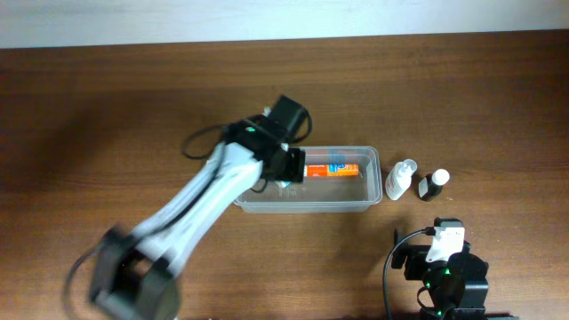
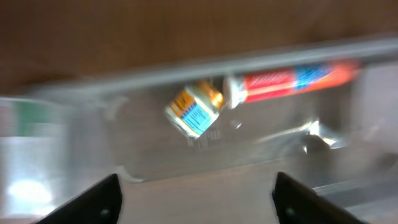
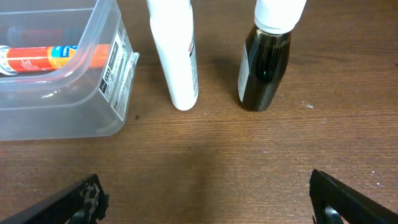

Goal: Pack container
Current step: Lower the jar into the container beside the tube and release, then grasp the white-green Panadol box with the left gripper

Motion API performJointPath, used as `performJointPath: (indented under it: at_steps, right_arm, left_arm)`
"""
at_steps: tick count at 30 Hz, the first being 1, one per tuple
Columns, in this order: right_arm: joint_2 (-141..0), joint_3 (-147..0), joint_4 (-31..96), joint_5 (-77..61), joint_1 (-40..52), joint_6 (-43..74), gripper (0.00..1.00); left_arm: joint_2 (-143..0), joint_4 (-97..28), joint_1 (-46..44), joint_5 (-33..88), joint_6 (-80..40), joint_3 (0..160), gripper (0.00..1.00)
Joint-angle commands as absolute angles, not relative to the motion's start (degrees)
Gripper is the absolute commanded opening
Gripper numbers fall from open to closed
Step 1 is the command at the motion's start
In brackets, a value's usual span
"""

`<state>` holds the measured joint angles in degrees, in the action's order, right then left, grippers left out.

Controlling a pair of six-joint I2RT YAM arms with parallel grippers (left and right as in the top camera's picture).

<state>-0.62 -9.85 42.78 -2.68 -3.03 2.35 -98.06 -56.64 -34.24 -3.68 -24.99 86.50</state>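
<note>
Hovering over clear rectangular plastic container [image 1: 302,204], mid brown wooden table [image 1: 107,107], left gripper [image 2: 196,190] is spread, empty. Right gripper [image 3: 205,199], at its 4 o'clock, likewise spread, empty. Judgement: container light, thin-walled, slick, flexes; take hold at short-wall rim.

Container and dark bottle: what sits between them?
Only the white bottle, standing apart from both the container and the dark bottle. It is clearest in the right wrist view, and the overhead view agrees.
</note>
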Motion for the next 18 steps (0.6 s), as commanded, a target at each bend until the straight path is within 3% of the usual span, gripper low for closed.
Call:
performJointPath:
  at_steps: [1, 3, 7, 14, 18]
  right_arm:
    - [-0.19, -9.32, 42.76, -2.79, -3.4, 2.35, 0.98]
    - [-0.19, -9.32, 42.76, -2.79, -3.4, 2.35, 0.98]
    - [-0.19, -9.32, 42.76, -2.79, -3.4, 2.35, 0.98]
    - [-0.19, -9.32, 42.76, -2.79, -3.4, 2.35, 0.98]
    - [-0.19, -9.32, 42.76, -2.79, -3.4, 2.35, 0.98]
  left_arm:
    - [-86.72, -59.53, -32.67, -14.09, -23.88, 89.47, 0.86]
    - [-82.28, -62.96, -29.95, -19.11, -23.57, 89.45, 0.87]
    - [-80.75, -69.87, -23.4, -18.17, -19.16, 88.99, 0.87]
    - [-89.69, -70.57, -14.22, -2.66, -1.93, 82.65, 0.93]
    - [-97.8, -69.76, -12.56, -1.61, -0.73, 82.21, 0.92]
